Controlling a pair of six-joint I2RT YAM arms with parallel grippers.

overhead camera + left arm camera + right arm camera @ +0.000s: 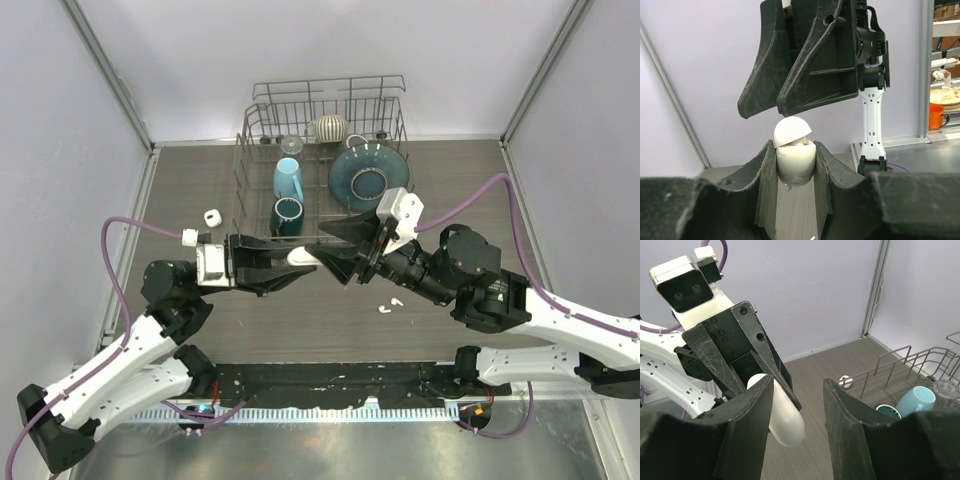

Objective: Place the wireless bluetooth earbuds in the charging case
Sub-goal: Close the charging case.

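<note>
Far left on the grey-brown wood-grain table [480, 190] lies a small white item [212, 218], too small to identify. Right of it, the left gripper [292, 264] has its jaws narrowed firmly onto the rounded white plastic charging case [795, 161], held above the middle of the table. The case's domed white lid [791, 131] is tipped only partly up on its hinge and faces the other arm.

Just right of the case, the right gripper [335, 262] has its jaws about halfway apart, with the case's rounded end visible between them. One jaw sits just beside the case; I cannot tell whether it touches. Further right and nearer, two tiny white hooked plastic earbuds [386, 309] lie loose on the table, close together and outside the case.

The step in hand looks like getting the lid fully back before a bud is fetched. To do it well, the left arm should likely keep the case steady without squeezing harder. One right jaw tip can then nudge the lid's free edge away from the hinge rather than pressing down on the dome.

For the pick that follows, the jaws would need to narrow a lot. Gripping a bud by its stem should leave the hooked end free to line up with its well. A half-raised lid could block the way in.
</note>
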